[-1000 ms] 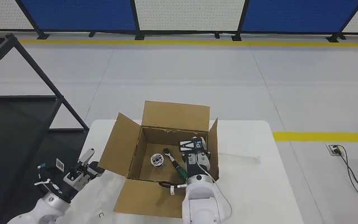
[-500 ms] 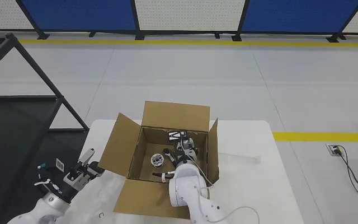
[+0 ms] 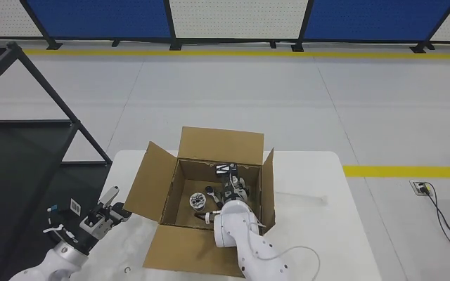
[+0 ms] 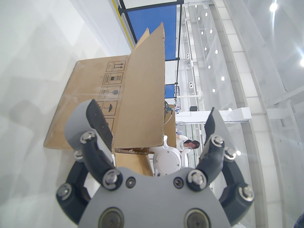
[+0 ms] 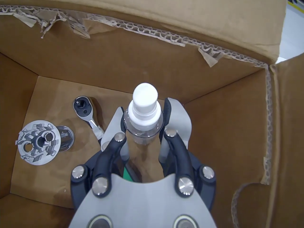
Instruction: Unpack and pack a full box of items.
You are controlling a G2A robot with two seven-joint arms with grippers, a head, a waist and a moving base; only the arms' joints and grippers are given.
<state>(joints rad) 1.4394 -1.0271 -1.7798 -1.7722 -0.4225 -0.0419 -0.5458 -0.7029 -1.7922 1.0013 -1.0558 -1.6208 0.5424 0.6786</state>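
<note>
An open cardboard box [image 3: 219, 145] stands on the white table [image 3: 309, 232]. My right gripper [image 5: 143, 117] is down inside the box, shut on a clear spray bottle [image 5: 144, 110] with a white cap, held upright above the box floor. On that floor lie a ratchet wrench [image 5: 84, 106] and a round metal toothed part [image 5: 39, 142]; both lie to the left of the right arm [image 3: 228, 211] in the top view, the wrench [image 3: 209, 190] and the part [image 3: 198, 201]. My left gripper [image 4: 154, 117] is open and holds nothing, outside the box by its left flap [image 4: 140, 91].
A thin white strip [image 3: 302, 197] lies on the table right of the box. A black metal rack [image 3: 35, 133] stands off the table's left side. The box flaps stand up around the opening, the front one [image 3: 183, 249] folded outward.
My right arm has shifted left inside the box, from its right wall toward the middle, with the bottle in its grip. The left arm has not moved.
</note>
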